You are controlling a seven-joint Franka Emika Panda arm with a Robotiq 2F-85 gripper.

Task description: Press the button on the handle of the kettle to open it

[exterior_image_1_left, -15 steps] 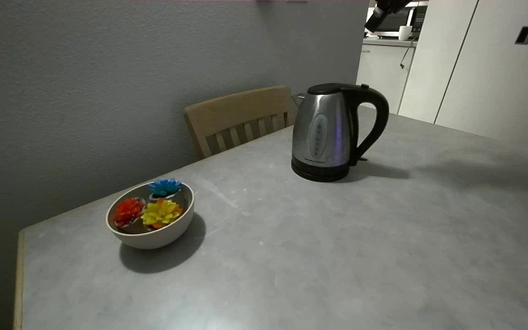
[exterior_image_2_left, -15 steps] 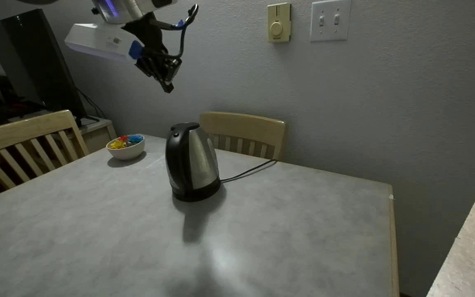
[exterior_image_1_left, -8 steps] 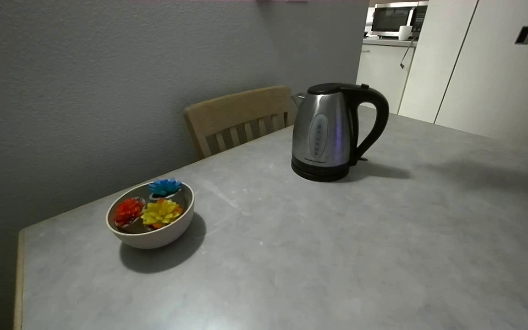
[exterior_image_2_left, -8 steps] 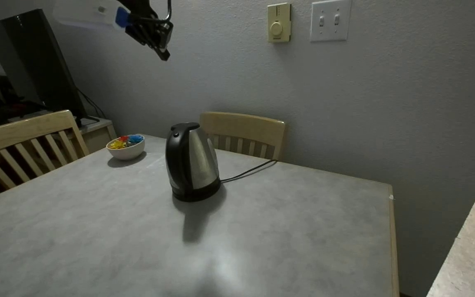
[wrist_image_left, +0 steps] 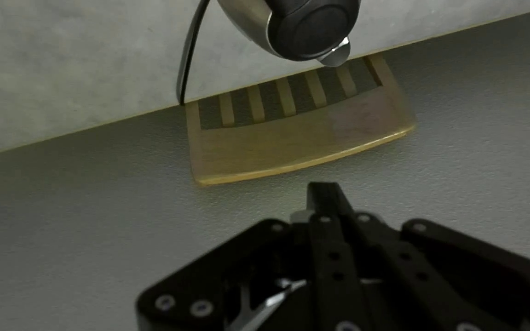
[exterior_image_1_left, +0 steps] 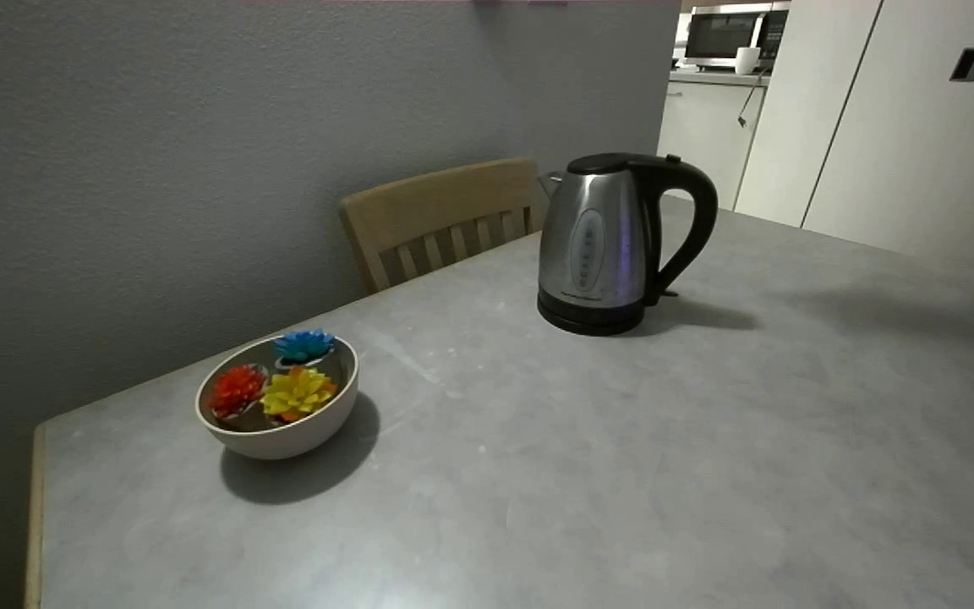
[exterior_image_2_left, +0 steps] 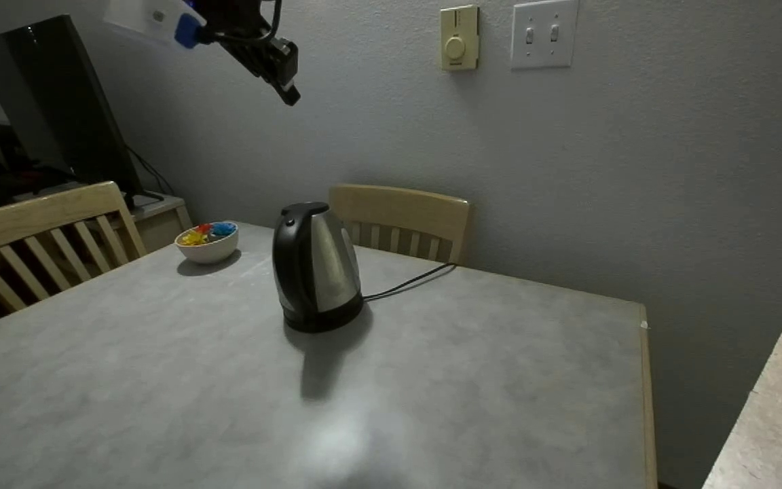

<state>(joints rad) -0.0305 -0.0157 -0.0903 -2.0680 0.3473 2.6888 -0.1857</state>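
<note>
Because the pressing, as I judge it, is all left to do, I take stock of the grey table [exterior_image_1_left: 588, 474], mottled and faintly shiny where the light catches it. Beyond its edge stands a chair [exterior_image_1_left: 440, 203] of pale wood, slatted beneath a curved top rail. On the table, near that edge, the kettle [exterior_image_1_left: 618, 245] stands upright, a tapering body of brushed steel with a long oval window [exterior_image_1_left: 587, 249], above a round black base [exterior_image_1_left: 590, 320]. Well apart from it, in mid-air, hangs my pincer [wrist_image_left: 325, 195], clenched, with nothing between its tips that I can see. Elsewhere on the table sits a white bowl [exterior_image_1_left: 305, 440] of crinkled flower-like pieces [exterior_image_1_left: 297, 393]. The handle [exterior_image_1_left: 703, 207] is a thick black loop, smooth and plastic by its look. At its upper end the black disc of a lid [exterior_image_1_left: 599, 163] lies flat and closed, so the opening has yet to happen. Smallest is the button [exterior_image_1_left: 672, 158], a dark nub on top of the handle, nothing touching it; what remains, I think, is to line up over it and push until the lid lifts.
</note>
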